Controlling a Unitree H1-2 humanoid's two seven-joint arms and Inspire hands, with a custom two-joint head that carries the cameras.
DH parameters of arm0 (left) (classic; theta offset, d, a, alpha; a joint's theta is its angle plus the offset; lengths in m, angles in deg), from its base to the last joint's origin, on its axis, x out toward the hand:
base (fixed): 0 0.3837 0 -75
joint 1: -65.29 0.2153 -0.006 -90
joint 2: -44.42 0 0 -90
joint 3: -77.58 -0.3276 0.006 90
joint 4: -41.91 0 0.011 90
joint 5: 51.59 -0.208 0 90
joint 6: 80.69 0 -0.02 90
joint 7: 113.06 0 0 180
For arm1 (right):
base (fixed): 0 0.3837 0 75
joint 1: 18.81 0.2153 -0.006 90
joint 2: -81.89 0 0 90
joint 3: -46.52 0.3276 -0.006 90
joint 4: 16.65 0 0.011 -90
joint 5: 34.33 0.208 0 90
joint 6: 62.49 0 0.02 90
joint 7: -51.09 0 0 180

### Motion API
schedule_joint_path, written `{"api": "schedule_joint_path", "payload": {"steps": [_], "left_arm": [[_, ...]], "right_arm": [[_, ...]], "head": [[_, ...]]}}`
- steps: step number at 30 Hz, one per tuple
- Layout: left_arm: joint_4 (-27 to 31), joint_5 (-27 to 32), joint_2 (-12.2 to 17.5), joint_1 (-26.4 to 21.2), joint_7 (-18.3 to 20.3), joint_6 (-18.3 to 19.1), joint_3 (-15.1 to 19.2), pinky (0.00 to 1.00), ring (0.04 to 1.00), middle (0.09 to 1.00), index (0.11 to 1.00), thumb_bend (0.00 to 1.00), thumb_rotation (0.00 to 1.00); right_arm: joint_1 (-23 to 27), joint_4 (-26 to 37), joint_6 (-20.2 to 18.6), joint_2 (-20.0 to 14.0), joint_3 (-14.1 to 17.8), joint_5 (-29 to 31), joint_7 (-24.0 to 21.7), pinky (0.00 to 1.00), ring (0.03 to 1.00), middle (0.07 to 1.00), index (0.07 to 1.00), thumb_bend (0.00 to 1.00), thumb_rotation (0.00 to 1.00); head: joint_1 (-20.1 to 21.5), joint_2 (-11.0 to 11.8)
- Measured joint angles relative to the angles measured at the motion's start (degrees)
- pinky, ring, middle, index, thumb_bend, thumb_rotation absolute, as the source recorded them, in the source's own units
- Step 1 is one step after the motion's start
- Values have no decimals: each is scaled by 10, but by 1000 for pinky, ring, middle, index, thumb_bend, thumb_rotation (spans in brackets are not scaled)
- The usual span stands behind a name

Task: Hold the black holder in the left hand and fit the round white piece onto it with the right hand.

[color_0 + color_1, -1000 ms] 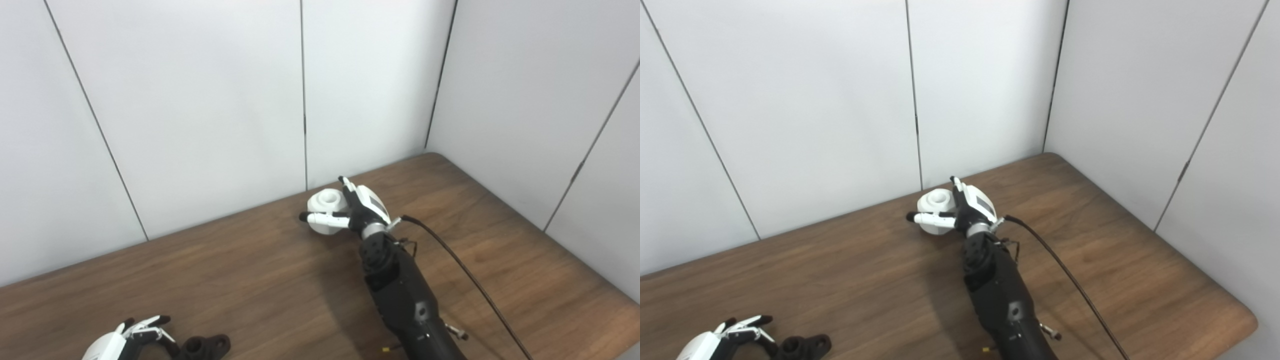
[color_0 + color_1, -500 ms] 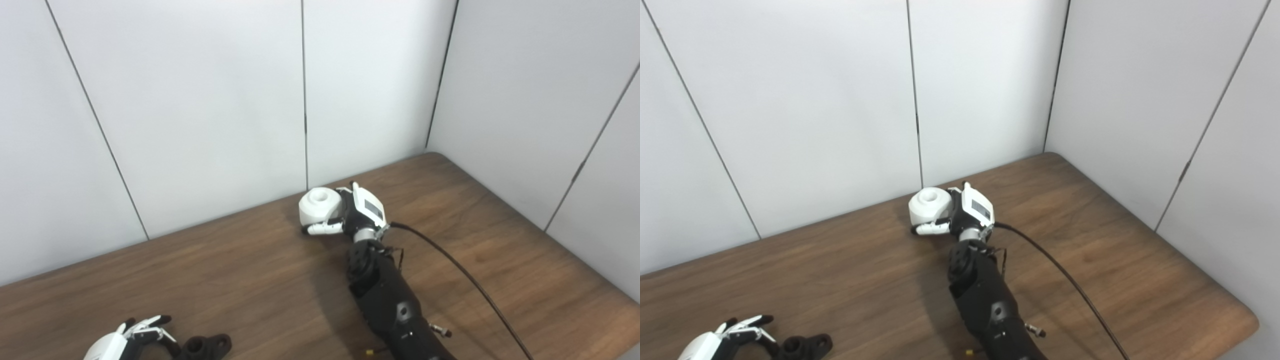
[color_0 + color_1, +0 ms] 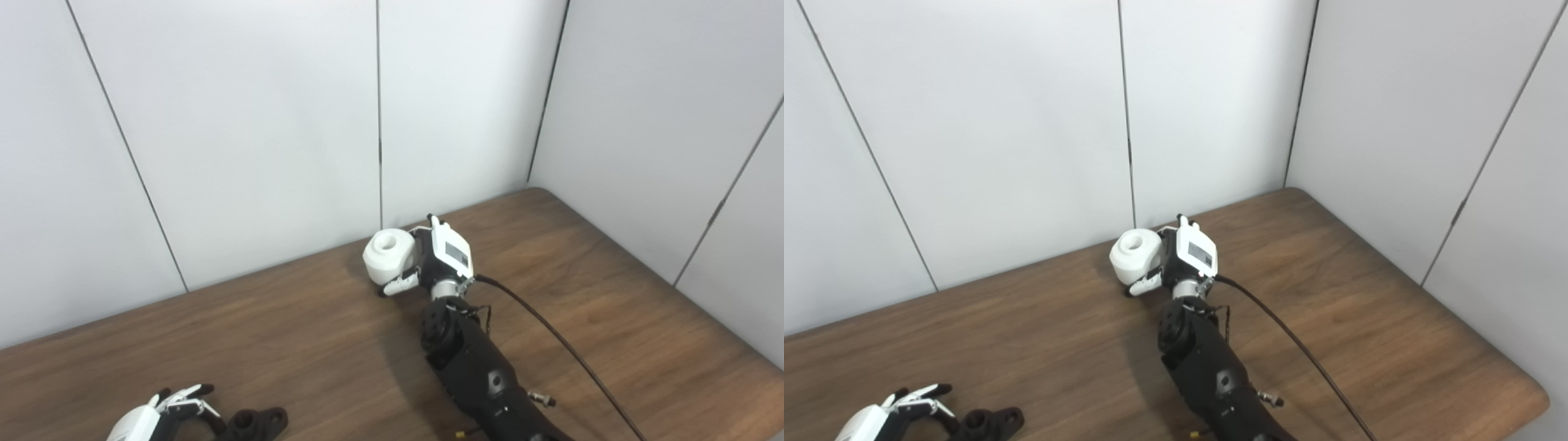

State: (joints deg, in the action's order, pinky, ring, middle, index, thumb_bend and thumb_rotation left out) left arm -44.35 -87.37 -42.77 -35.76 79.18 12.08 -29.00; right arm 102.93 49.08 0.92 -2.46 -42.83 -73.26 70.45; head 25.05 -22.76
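Round white piece (image 3: 387,256) sits in the right hand (image 3: 429,260), near the middle of the frame by the wall, with the fingers (image 3: 401,283) curled around it. It looks lifted a little off the brown counter (image 3: 294,331). Black holder (image 3: 257,422) is in the left hand at the lower left. The left hand (image 3: 156,419) has its fingers on it and holds it. So the white piece is picked up, and the holder is already grabbed, but the two are well apart.

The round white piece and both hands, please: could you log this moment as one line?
right hand: shut on round white piece | left hand: holding black holder | fit: not yet done
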Motion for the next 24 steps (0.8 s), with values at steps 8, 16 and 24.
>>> {"api": "schedule_joint_path", "payload": {"steps": [8, 16, 24], "left_arm": [[0, 0, 0, 0, 0, 0, 0, 1000, 877, 868, 482, 516, 40], [0, 1, 1, -1, 1, 1, -1, 988, 885, 874, 482, 516, 39], [0, -16, -2, -6, -2, 6, -8, 906, 885, 874, 483, 516, 39]], "right_arm": [[-6, 13, -2, -8, -4, 5, -7, 882, 1000, 968, 479, 517, 136], [-29, 127, -3, -6, -11, 30, -36, 960, 1000, 988, 479, 517, 138], [-93, 302, -7, 33, -25, 35, -94, 931, 1000, 980, 478, 516, 141]], "head": [[-4, -11], [-25, -27], [-80, -42]]}}
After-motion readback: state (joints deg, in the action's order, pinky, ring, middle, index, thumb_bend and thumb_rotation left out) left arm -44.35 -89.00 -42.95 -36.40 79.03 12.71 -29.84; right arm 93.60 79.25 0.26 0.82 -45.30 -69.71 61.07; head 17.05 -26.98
